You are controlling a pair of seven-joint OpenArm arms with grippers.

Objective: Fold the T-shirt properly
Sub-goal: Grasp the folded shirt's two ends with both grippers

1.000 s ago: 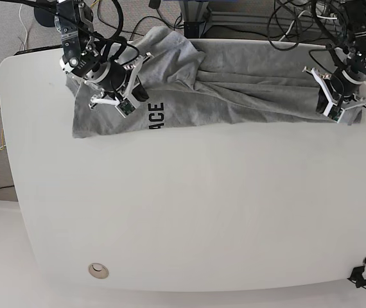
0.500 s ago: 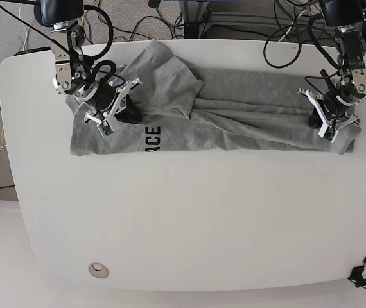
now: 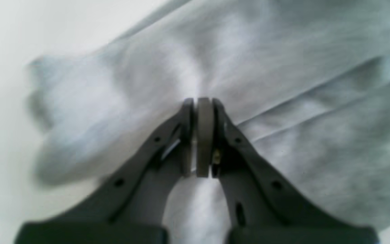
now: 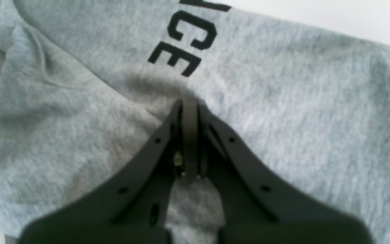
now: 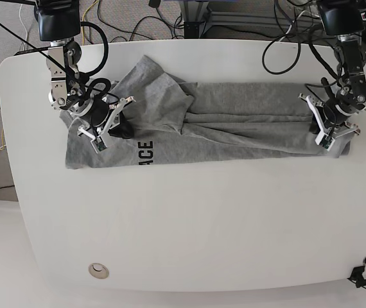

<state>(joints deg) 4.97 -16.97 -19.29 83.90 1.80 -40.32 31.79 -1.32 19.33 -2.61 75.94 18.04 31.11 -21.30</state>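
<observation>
- Your left gripper (image 3: 200, 101) is clenched, pads pressed together, with a pinch of shirt (image 5: 234, 125) caught at the tips; creases fan out from that point in the left wrist view.
- Your right gripper (image 4: 189, 103) is clenched too, tips buried in cloth just below the black letters (image 4: 185, 44). Whether it truly grasps a fold or only presses on it, you cannot tell from that view.
- The shirt lies as a long band along the far edge of the table (image 5: 189, 224), its long axis running side to side between your two arms.
- In the base view the left gripper (image 5: 329, 138) sits at the band's right end, near the table's far right corner. The right gripper (image 5: 109, 128) sits over the left end, just beside the lettering (image 5: 145, 153).
- Each arm is already at its own end, so neither is nearer. My judgement: the coming move turns on that side-to-side axis, carrying one end over toward the other.
- The cloth is soft heather-grey knit, matte, heavily wrinkled, with long ridges running along the band and a bunched flap (image 5: 160, 86) toward the far left.
- The table is smooth, white and rounded at its corners.
</observation>
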